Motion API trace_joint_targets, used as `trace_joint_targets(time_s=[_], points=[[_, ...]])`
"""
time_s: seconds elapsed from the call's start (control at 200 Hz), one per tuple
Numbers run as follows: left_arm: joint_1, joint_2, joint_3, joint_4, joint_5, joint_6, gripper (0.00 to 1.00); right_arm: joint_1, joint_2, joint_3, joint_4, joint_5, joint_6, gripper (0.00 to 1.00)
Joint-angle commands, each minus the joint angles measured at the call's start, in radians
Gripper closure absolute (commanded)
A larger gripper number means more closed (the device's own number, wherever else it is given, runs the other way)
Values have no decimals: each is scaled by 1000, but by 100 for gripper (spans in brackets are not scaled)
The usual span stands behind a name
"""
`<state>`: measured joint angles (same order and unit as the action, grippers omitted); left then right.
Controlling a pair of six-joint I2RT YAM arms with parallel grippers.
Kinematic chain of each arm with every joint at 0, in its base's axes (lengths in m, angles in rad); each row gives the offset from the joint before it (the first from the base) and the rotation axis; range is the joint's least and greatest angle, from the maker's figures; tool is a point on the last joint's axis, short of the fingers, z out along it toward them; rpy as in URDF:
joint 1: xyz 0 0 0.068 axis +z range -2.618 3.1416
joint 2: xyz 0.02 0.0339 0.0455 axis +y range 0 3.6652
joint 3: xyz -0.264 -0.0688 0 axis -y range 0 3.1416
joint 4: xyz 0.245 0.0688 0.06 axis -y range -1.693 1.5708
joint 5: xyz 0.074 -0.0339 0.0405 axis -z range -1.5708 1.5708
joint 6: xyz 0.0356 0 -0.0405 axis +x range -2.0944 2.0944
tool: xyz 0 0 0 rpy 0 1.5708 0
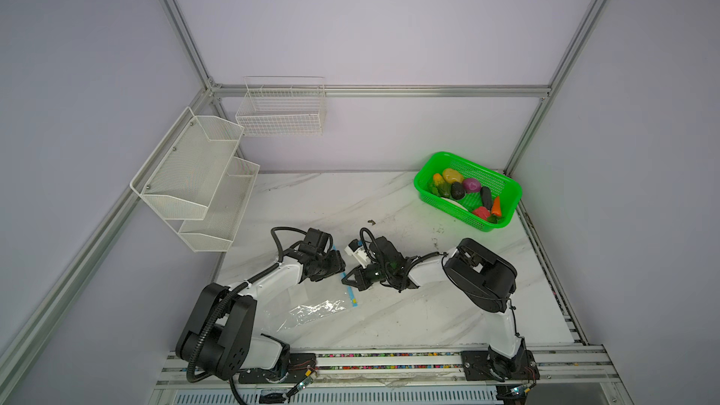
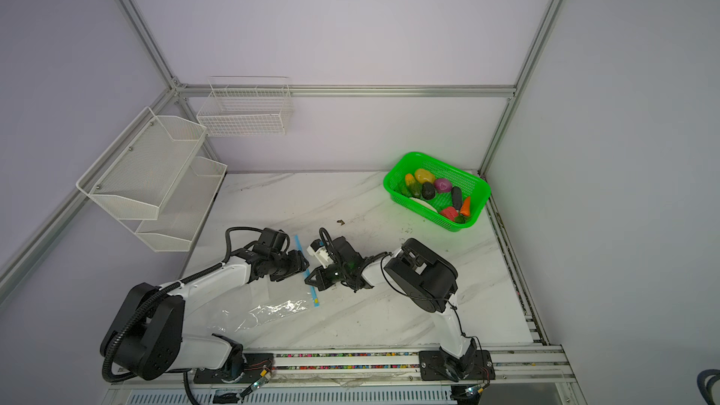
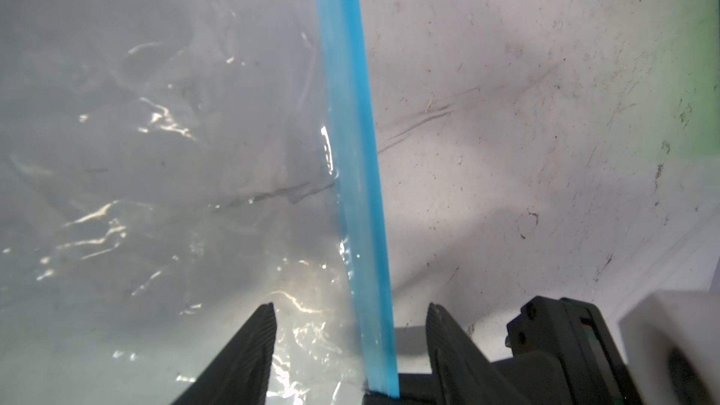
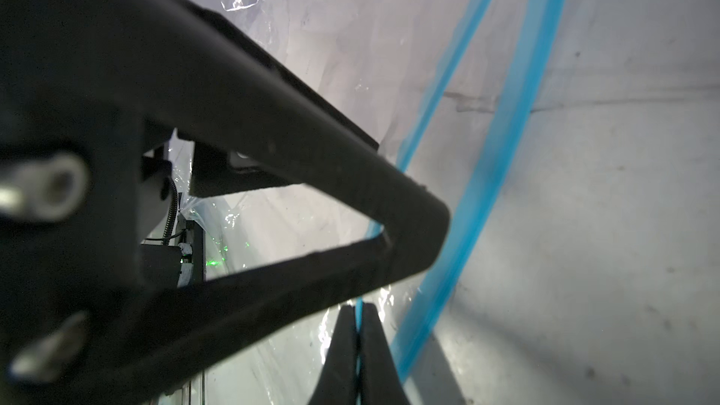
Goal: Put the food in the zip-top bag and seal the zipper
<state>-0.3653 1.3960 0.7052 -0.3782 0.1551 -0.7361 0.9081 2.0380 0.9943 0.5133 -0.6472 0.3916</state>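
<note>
The zip-top bag (image 1: 311,311) is laid flat on the table (image 1: 350,196) between the two arms, with its zipper (image 1: 348,286) turned toward the green basket (image 1: 475,222), so that the mouth faces the side from which the food (image 1: 463,192) must be brought. All of the toy fruits and vegetables are seen lying in that basket, well apart from the bag; none is in the bag yet.

In the right wrist view the right gripper (image 4: 357,307) is seen clamped on one blue lip of the zipper. This lip is lifted away from the other blue lip, which lies lower, so the mouth is judged to be parted. In the left wrist view the left gripper (image 3: 350,307) is set astride the zipper with its jaws apart, the strip standing between the fingers and nearer one of them. Nothing is gripped by it. A second hold is judged to be intended, so that the mouth can be spread.

A white mesh rack (image 1: 195,173) and a wire basket (image 1: 280,111) are mounted on the walls, out of the way. The two grippers are crowded close together over the zipper, and the path to the basket is unobstructed.
</note>
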Motion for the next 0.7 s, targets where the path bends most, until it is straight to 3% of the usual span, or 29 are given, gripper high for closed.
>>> trace_joint_targets(time_s=[0.0, 0.18, 0.34, 0.695], points=[[-15, 9, 83, -2, -6, 24, 37, 11, -32, 5, 9, 12, -15, 100], [-40, 57, 82, -10, -8, 34, 38, 13, -29, 18, -6, 23, -29, 100], [-65, 44, 113, -66, -76, 67, 44, 20, -31, 18, -7, 29, -31, 100], [-103, 48, 155, -106, -137, 80, 72, 27, -36, 20, -21, 34, -39, 100]])
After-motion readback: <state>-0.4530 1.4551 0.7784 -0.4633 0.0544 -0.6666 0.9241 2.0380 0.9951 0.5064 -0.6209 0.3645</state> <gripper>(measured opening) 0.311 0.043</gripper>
